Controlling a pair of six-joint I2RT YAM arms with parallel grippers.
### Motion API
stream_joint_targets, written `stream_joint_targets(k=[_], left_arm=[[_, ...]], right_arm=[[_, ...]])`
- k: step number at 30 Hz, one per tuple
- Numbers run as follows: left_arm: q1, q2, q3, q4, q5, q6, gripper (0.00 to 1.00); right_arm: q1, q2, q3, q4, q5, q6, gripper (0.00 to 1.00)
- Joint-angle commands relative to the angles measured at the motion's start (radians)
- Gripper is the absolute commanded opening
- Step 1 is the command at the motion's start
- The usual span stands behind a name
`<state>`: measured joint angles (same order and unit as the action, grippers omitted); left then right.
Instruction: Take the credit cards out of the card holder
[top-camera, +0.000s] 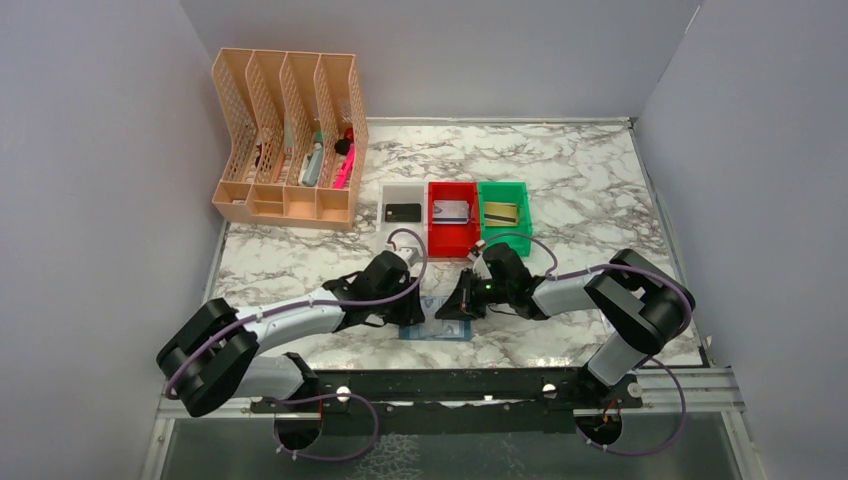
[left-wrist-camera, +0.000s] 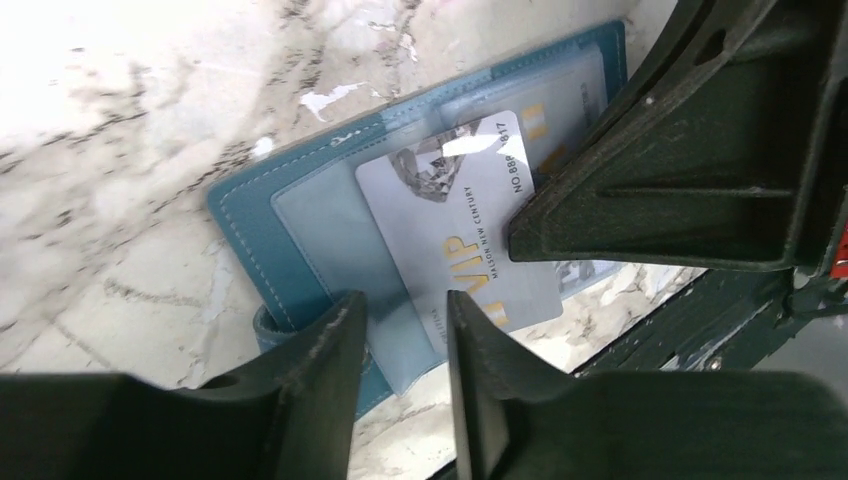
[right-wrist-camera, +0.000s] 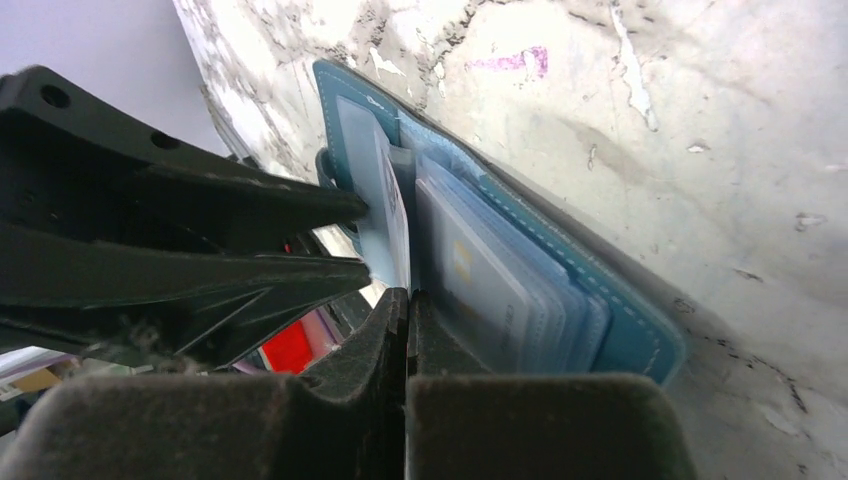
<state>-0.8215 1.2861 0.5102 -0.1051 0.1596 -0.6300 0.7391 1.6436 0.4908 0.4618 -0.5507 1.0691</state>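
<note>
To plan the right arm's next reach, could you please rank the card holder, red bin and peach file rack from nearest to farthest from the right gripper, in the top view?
1. card holder: just beneath the right gripper, near table edge.
2. red bin: behind it, mid-table, middle of three bins.
3. peach file rack: far back-left corner.

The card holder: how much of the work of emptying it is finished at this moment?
Done: a black card, a grey card and a gold card lie in the bins. In hand: the right gripper is shut on the silver VIP card, partly out of the card holder; the left gripper is open at its edge. Left: another card shows in the pockets.
</note>
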Motion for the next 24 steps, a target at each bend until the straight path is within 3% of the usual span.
stream_joint_targets(k=[1, 6, 13, 19, 24], left_arm=[[0.005, -0.066, 0.006, -0.156, -0.192, 0.007, 0.43], [0.004, -0.122, -0.019, -0.167, -0.236, -0.035, 0.57], [0.005, -0.097, -0.026, -0.219, -0.254, -0.060, 0.57], [0.005, -0.191, 0.012, -0.168, -0.234, -0.051, 0.60], [0.005, -0.200, 0.046, -0.151, -0.175, -0.027, 0.60]], right_arm=[[-0.003, -0.001, -0.002, -0.069, 0.036, -0.026, 0.03], [-0.003, 0.014, 0.000, -0.068, 0.034, -0.027, 0.03], [-0.003, 0.007, -0.002, -0.077, 0.039, -0.028, 0.03], [-0.003, -0.004, 0.017, -0.048, -0.001, -0.034, 0.03], [-0.003, -0.035, 0.035, -0.058, -0.009, -0.039, 0.09]])
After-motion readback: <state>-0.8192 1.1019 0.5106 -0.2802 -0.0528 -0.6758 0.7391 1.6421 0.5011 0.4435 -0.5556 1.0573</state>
